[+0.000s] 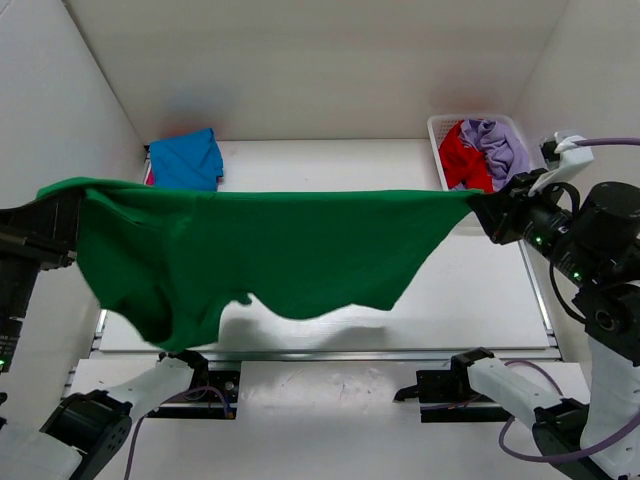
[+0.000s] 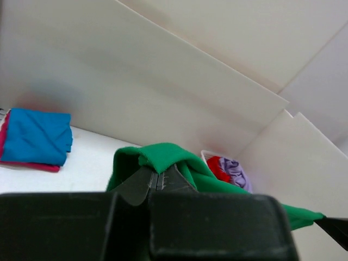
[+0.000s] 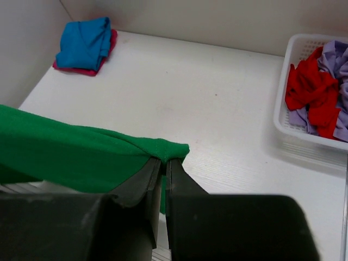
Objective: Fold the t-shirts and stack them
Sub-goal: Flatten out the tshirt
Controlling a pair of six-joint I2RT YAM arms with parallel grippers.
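Note:
The bright green t-shirt (image 1: 260,250) hangs stretched in the air between both grippers, above the table. My left gripper (image 1: 70,205) is shut on its left end; in the left wrist view the green cloth (image 2: 163,155) drapes over the closed fingertips (image 2: 156,179). My right gripper (image 1: 485,212) is shut on its right end; the cloth (image 3: 81,155) shows pinched at my right gripper (image 3: 163,161) in the right wrist view. A folded blue t-shirt (image 1: 187,158) lies on a magenta-pink one (image 3: 106,51) at the back left. Red (image 1: 463,155) and lilac (image 1: 500,145) t-shirts lie crumpled in the basket.
A white lattice basket (image 1: 437,135) stands at the back right, by the right wall. White walls enclose the table on the left, back and right. The table surface (image 3: 217,109) lies under the hanging shirt.

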